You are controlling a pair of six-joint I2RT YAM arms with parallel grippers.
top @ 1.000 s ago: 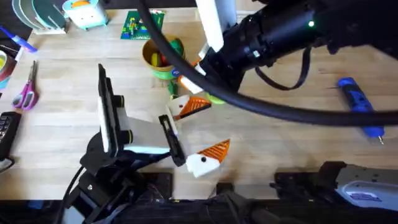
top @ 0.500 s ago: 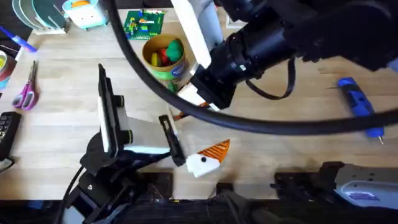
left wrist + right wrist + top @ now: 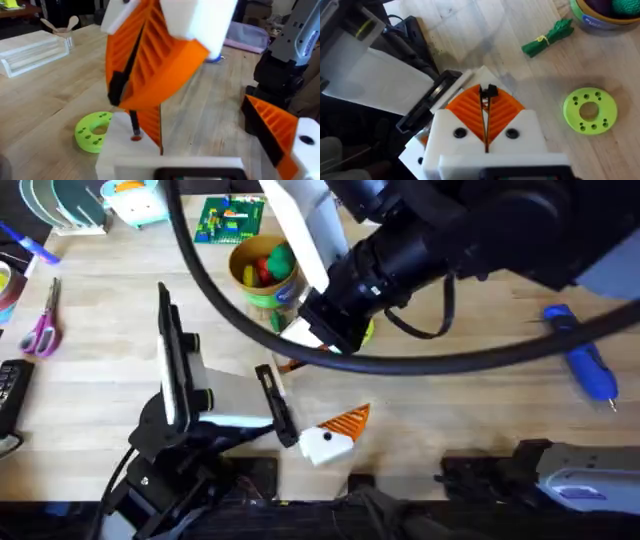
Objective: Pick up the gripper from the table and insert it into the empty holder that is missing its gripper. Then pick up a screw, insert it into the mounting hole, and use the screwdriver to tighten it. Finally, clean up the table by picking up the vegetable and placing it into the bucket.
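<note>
Nearest me, the left gripper (image 3: 340, 390) stood with its fingers spread wide, the orange gripper (image 3: 150, 122) seated against its white holder (image 3: 120, 155). Just over that, the right gripper (image 3: 486, 99) had its fingers clenched together, holding nothing. Farther off, the vegetable (image 3: 547, 37) lay on the surface beside the bucket (image 3: 262, 280); the screwdriver (image 3: 580, 355) lay well to the right
</note>
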